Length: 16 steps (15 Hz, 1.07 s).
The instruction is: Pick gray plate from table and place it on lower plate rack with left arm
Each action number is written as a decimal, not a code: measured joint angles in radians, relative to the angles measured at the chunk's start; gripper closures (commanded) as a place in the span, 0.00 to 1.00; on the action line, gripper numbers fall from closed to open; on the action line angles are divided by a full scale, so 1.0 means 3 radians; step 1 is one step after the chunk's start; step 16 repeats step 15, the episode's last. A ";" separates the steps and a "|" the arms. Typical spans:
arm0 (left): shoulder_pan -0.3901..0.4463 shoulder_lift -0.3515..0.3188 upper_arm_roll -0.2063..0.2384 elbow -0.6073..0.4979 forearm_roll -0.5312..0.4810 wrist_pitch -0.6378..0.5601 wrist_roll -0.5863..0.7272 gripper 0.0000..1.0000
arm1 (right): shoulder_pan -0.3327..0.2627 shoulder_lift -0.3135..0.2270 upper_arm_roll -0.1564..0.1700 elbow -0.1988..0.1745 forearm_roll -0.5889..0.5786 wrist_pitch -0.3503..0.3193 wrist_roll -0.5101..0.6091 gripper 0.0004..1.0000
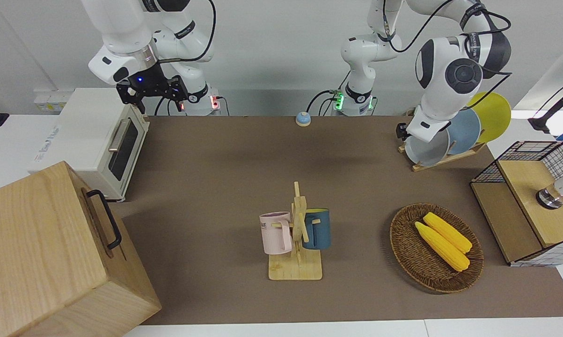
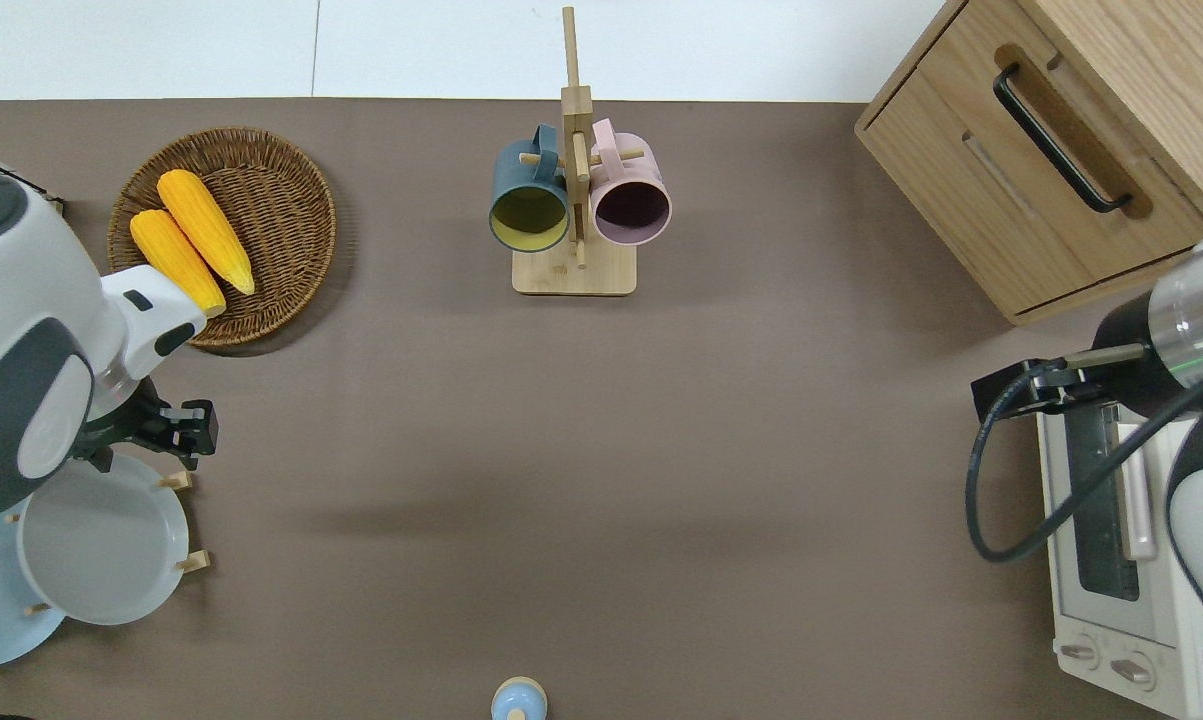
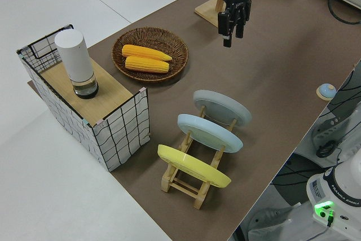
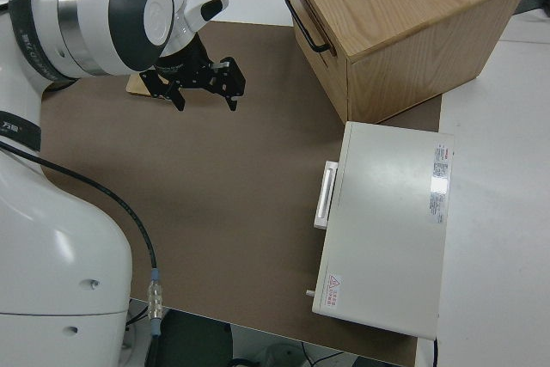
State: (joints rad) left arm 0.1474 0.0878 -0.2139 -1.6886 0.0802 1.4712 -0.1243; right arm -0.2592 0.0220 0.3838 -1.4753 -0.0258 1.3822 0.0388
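Table (image 1: 225, 187): gray plate (image 3: 222, 107) racked, part-hidden overhead; left fingers (image 3: 227, 26) open, empty.

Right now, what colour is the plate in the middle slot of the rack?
Sky blue plate, clearest in the left side view.

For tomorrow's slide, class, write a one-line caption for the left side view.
Gray plate slotted upright in the plate rack beside blue and yellow plates, left gripper raised above the table.
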 measured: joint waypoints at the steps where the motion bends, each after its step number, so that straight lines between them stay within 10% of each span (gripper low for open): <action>1: 0.0042 0.0000 0.0005 0.0047 -0.0111 0.0016 0.0048 0.00 | 0.0000 0.0000 0.0000 0.0000 0.0000 0.0000 0.0000 0.02; 16: 0.0093 0.0011 -0.0019 0.0553 -0.0259 0.0430 0.0182 0.00 | 0.0000 0.0000 0.0000 0.0000 0.0000 0.0000 0.0000 0.02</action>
